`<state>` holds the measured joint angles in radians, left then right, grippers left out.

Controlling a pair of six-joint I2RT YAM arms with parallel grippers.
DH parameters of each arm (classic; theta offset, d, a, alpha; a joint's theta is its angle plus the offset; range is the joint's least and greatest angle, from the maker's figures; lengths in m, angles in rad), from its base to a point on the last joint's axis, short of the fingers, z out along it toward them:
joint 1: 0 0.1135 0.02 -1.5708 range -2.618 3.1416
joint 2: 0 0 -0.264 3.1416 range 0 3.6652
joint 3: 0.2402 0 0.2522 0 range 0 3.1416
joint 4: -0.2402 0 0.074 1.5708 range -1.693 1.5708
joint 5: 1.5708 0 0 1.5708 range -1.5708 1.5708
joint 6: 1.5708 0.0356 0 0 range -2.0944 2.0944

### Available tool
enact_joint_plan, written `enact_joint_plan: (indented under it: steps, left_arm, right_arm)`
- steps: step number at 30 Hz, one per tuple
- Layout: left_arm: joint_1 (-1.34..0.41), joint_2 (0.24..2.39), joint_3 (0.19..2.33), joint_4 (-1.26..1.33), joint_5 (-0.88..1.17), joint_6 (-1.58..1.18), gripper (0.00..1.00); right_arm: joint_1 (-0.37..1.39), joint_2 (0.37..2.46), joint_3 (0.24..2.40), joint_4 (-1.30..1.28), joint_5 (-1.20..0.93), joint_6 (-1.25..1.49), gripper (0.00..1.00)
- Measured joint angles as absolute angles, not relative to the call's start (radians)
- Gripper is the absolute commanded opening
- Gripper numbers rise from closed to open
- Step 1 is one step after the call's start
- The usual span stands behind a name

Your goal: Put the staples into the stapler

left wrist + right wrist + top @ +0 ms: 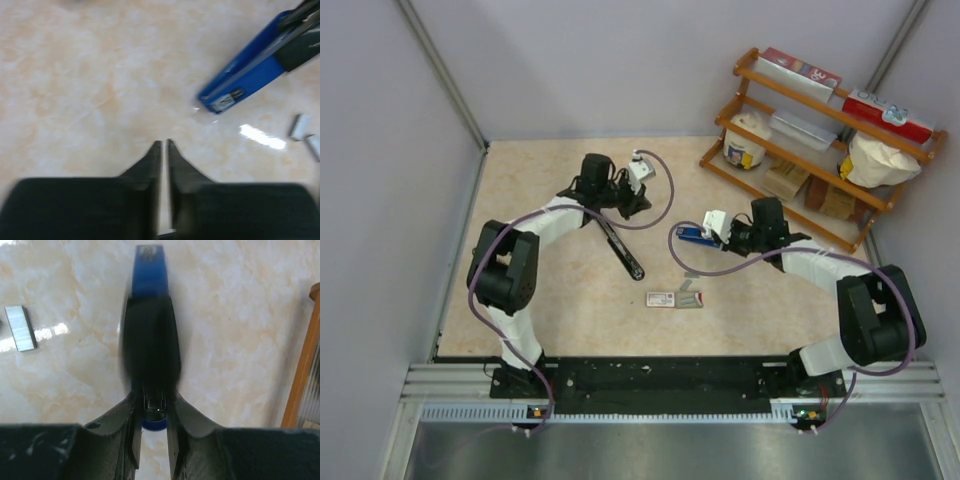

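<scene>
The staples [21, 327] lie loose on the table [550, 300] just beside their white box [661, 299], while your right tool [152, 399] is clamped on the rear of the blue stapler [149, 315] and your left tool [164, 146] hovers nearly closed, holding nothing.

Print on the stapler [252, 67] and the staple box [661, 299] is illegibly blurred.
</scene>
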<state>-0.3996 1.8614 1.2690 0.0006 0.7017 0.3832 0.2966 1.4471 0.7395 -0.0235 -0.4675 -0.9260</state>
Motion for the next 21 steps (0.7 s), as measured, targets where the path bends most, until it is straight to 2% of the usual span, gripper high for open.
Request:
enact_joint_plan:
  steps: [6, 10, 12, 14, 16, 19, 21]
  left_arm:
    - [-0.361, 1.843, 1.267, 0.052, 0.562, 0.367, 0.00]
    - [-0.366, 1.824, 1.245, 0.061, 0.567, 0.364, 0.01]
    - [-0.368, 1.809, 1.240, 0.059, 0.613, 0.363, 0.12]
    - [-0.377, 1.800, 1.246, 0.054, 0.663, 0.364, 0.35]
    - [-0.400, 1.798, 1.264, 0.041, 0.712, 0.375, 0.53]
    - [-0.452, 1.798, 1.303, 0.006, 0.776, 0.396, 0.64]
    - [-0.491, 1.811, 1.344, -0.019, 0.825, 0.401, 0.66]
  right_arm:
    - [0.290, 1.457, 0.706, -0.061, -0.430, -0.958, 0.00]
    - [0.290, 1.457, 0.706, -0.057, -0.428, -0.963, 0.00]
    - [0.290, 1.457, 0.706, -0.056, -0.428, -0.966, 0.00]
    - [0.290, 1.457, 0.705, -0.054, -0.428, -0.966, 0.00]
    - [0.289, 1.457, 0.702, -0.052, -0.432, -0.965, 0.00]
    - [0.278, 1.450, 0.701, -0.067, -0.457, -0.948, 0.00]
    - [0.267, 1.435, 0.701, -0.097, -0.493, -0.928, 0.00]
